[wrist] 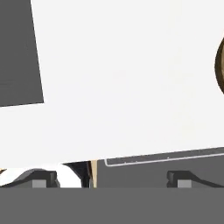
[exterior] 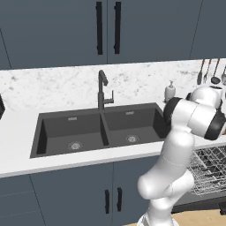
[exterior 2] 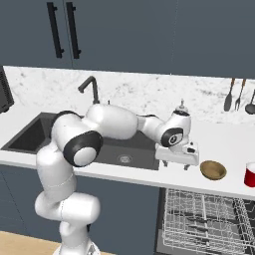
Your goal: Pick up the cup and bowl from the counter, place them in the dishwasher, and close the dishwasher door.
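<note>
Your gripper (exterior 2: 187,162) hangs just above the counter (exterior 2: 224,144) at its near edge, jaws spread wide and holding nothing. In the hand view its two dark fingertips (wrist: 43,178) stand far apart over bare white marble. The bowl (exterior 2: 213,170), a shallow brown one, sits just to the right of the gripper on the counter, apart from it; in the hand view only a sliver of its rim shows at the right edge. So your coming move is, I judge, a short sideways shift to the right before any descent.

The cup (exterior 2: 250,174), red, stands further right again, beyond the bowl and cut off by the picture's edge, so you cannot judge its shape.

Below the counter the dishwasher (exterior 2: 206,224) is open, with its silver wire rack (exterior 2: 199,219) pulled out directly under the bowl and cup. The dishwasher door is hard to make out; its far right side is cut off. The black sink (exterior: 88,128) lies to the left, behind the arm.
</note>
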